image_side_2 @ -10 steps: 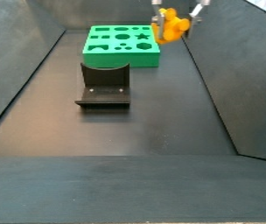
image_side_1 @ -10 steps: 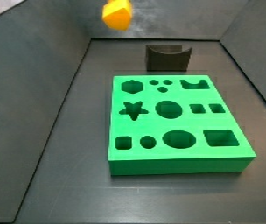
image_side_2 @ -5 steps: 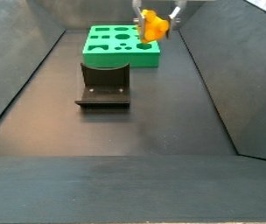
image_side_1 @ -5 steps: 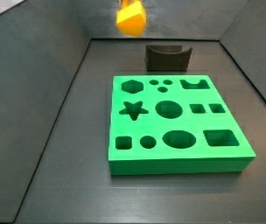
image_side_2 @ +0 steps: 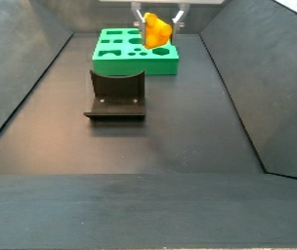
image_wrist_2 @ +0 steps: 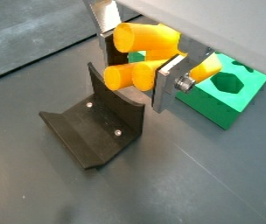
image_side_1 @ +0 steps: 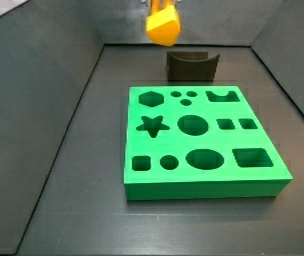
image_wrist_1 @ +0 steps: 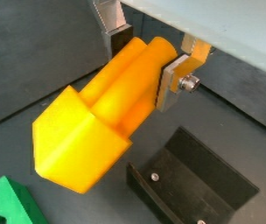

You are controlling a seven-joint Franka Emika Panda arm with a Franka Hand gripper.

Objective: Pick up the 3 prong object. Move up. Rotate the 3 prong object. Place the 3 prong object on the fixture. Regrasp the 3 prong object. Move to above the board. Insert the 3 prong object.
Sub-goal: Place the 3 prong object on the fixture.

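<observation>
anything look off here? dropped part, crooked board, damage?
Nothing stands out. The gripper holds the 3 prong object up in the air near the fixture. The board lies flat on the floor, with its holes empty.

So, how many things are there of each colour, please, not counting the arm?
Orange: 1, the 3 prong object, held in the tool above the fixture.
Green: 1, the board.
Dark: 1, the fixture.
Total: 3.

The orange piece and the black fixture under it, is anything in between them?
No. The gripper holds the 3 prong object up in the air, apart from the fixture; only bare dark floor and empty air show between them in both wrist views.
</observation>
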